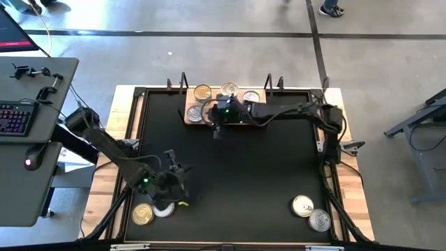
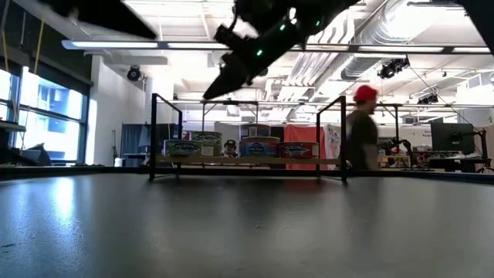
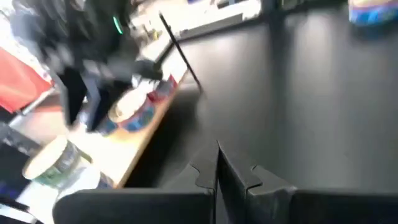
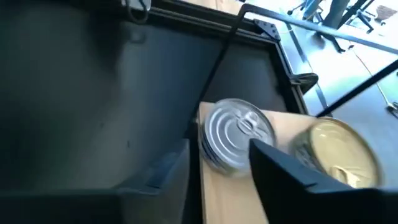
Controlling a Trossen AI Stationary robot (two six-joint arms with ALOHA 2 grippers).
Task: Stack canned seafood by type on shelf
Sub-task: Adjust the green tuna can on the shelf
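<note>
The shelf (image 1: 189, 120) is a light wooden board at the table's far edge. Several tins stand on it: a gold-lidded one (image 1: 203, 92), silver ones (image 1: 194, 113) (image 1: 251, 97), and one with a red label (image 2: 299, 149). My right gripper (image 4: 217, 171) is open and hangs in the air above the shelf's left end (image 2: 220, 81). Below it, the silver tin (image 4: 236, 134) rests on the board with the gold tin (image 4: 339, 149) beside it. My left gripper (image 3: 217, 169) is shut and empty, near the table's front left, by a gold tin (image 1: 143, 214) and a silver tin (image 1: 164, 208).
Two more tins, gold (image 1: 302, 205) and silver (image 1: 319, 220), sit at the table's front right. Thin black uprights (image 2: 153, 135) (image 2: 343, 135) stand at the shelf's ends. The black tabletop (image 1: 265, 160) spreads between shelf and tins. A person in a red cap (image 2: 361, 135) stands behind the table.
</note>
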